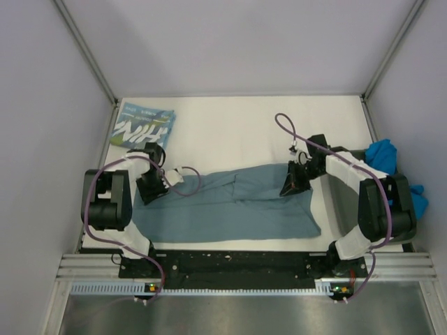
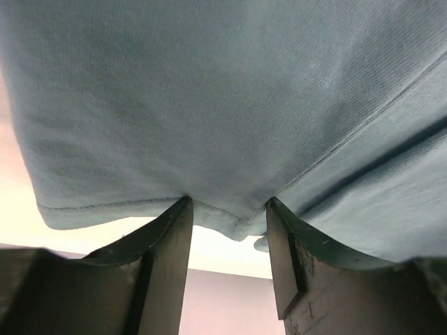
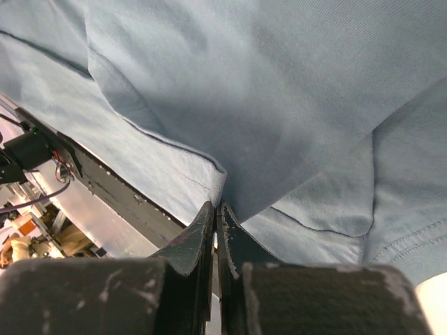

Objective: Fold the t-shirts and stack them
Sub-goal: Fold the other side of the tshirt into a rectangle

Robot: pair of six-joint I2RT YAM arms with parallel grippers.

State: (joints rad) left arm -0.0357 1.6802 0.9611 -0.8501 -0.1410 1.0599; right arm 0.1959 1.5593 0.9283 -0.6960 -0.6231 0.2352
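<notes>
White tabletop [image 1: 230,125] fills a pale, walled booth, and nearly all the work on it is ahead of us.

Our right gripper [image 3: 216,206] has its jaws pressed together, and a ridge of the slate-teal t-shirt [image 1: 237,202] runs up into the tips, so we judge it pinched there, a little in from the right end of the cloth. Our left gripper [image 2: 229,206] stands with its jaws apart. The stitched hem lies across both tips and dips into the gap, but nothing is clamped yet. It sits at the shirt's far left corner.

Between the two arms the slate-teal t-shirt lies spread lengthwise along the near half of the table. It is mostly flat, with a seam or crease near its middle and its near edge close to the front rail. It looks partly narrowed but is no finished bundle.

Farther out, the NIH t-shirt [image 1: 145,127] lies at the far left corner as a compact rectangle with its lettering up, so it looks folded and could serve as the base of a stack. The bright blue t-shirt [image 1: 383,155] is bunched at the right edge behind the right arm, by the dark tray [image 1: 342,209], and is clearly unfolded.

By our reckoning, one shirt is folded, one is in hand and one is untouched. Nothing has been stacked.
</notes>
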